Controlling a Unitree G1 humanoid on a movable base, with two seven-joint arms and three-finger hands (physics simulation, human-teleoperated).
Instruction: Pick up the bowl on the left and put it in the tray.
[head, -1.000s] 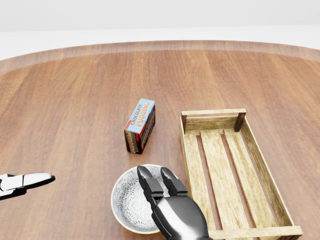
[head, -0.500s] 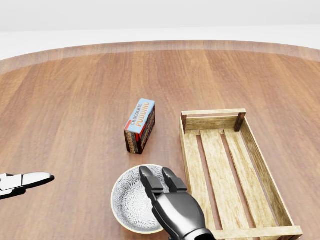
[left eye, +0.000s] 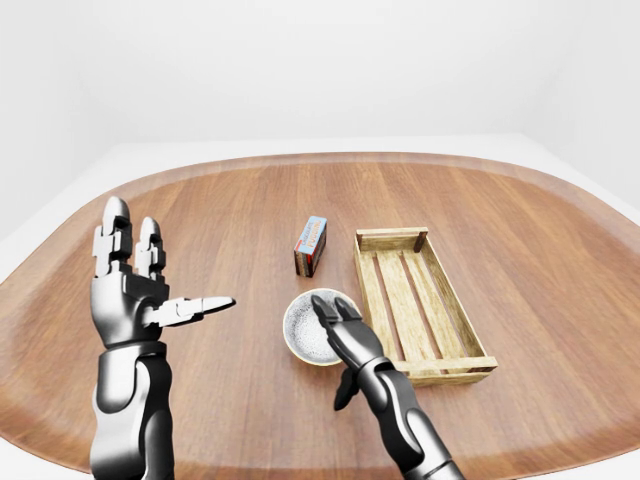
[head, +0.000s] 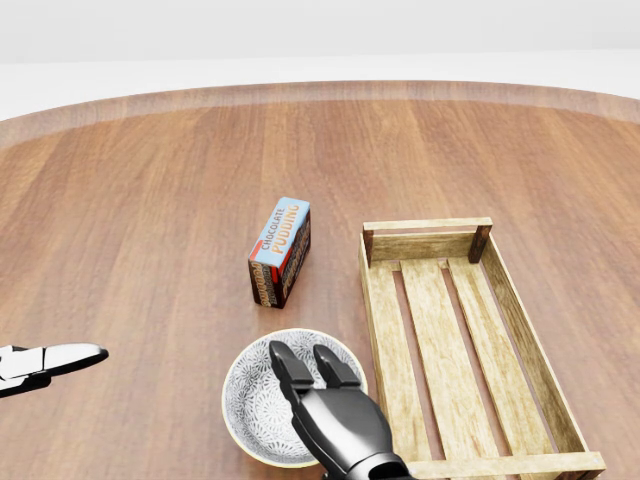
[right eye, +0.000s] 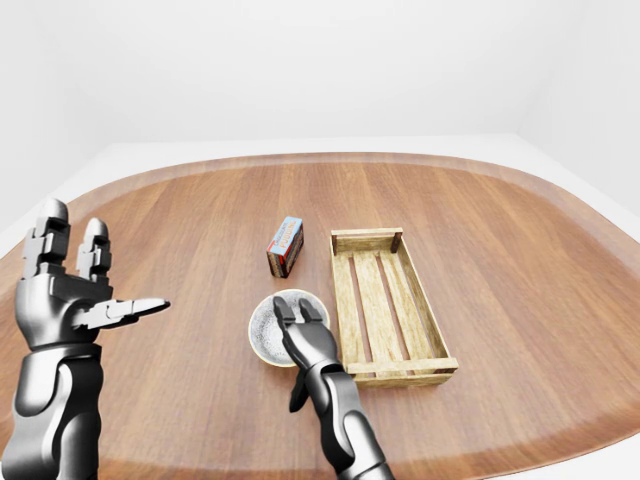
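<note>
On the table (head: 150, 200) sit one bowl (head: 252, 398), one tray (head: 428, 246), one pudding box (head: 280, 250).

Left hand (left eye: 126, 295) raised and open, right hand (left eye: 349, 340) extended low, open

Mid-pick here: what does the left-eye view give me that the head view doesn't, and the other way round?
Only left-eye: the whole left hand, raised and open, with its forearm. Only head: the box close enough to read its lettering; the left hand is just a fingertip at that view's left edge. Both: the right hand open over the bowl, with the tray just to the bowl's right.
</note>
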